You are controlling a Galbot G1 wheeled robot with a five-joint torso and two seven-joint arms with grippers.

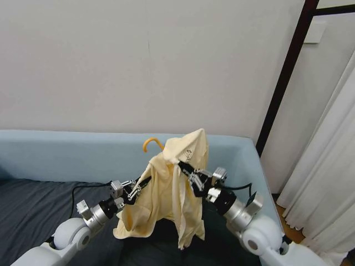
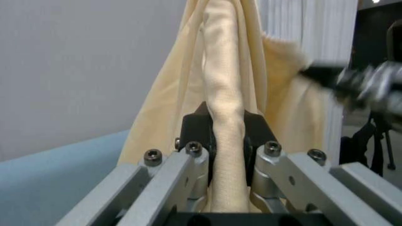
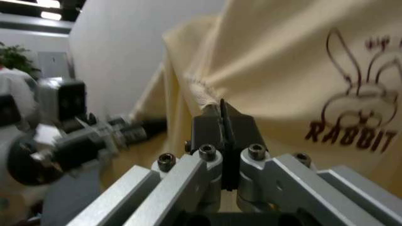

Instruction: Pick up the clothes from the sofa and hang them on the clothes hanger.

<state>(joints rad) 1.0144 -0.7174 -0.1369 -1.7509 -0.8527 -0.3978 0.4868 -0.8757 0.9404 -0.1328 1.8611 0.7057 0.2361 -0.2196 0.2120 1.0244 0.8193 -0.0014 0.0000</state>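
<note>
The pale yellow shirt [image 1: 158,208] hangs in the air above the light blue sofa [image 1: 55,155], held up between the two arms; its lower part falls toward the dark seat cushion [image 1: 33,205]. The left gripper [image 1: 147,174] is at the left edge of the shirt; in the left wrist view its jaws are clamped on a rolled fold of the cloth. The right gripper [image 1: 179,164] is higher, just under the top of the shirt; its jaws are pressed together on a stitched hem, near a dark red rabbit print [image 3: 358,108]. The orange hook of a hanger [image 1: 151,143] rises just beside the shirt's top, in front of the sofa's light blue back; a white curtain [image 1: 333,177] hangs at the right.
</note>
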